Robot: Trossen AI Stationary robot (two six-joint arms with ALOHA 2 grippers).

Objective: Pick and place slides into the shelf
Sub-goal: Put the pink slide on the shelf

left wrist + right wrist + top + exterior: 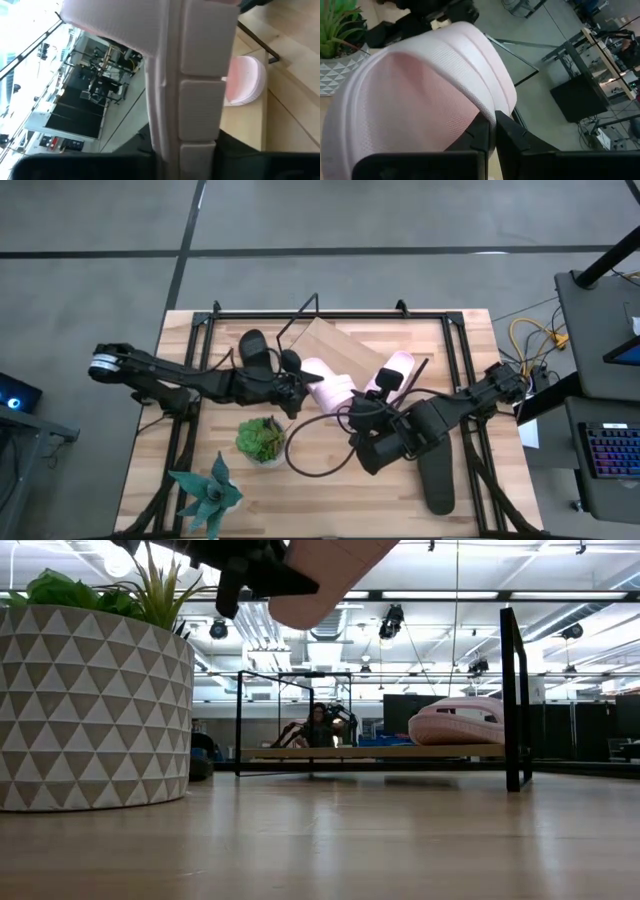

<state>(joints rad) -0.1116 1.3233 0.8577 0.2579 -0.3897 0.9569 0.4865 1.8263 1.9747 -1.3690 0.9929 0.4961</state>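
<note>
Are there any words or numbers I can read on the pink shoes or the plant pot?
None can be read.
Pink slide held in the right gripper: only a woven texture on the strap, no writing.
Plant pot: only a triangle pattern.
Keyboard beside the table: keys too small to read.

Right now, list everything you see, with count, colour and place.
pink slides: two; lifted pink slide above the table, other pink slide on the shelf
black slides: two; one at the shelf's left end, one on the table by the right arm
shelf: one, light wood, table rear
potted plants: two; green, teal
table: one, wood
left gripper: holds the lifted pink slide
right gripper: against a pink strap
</note>
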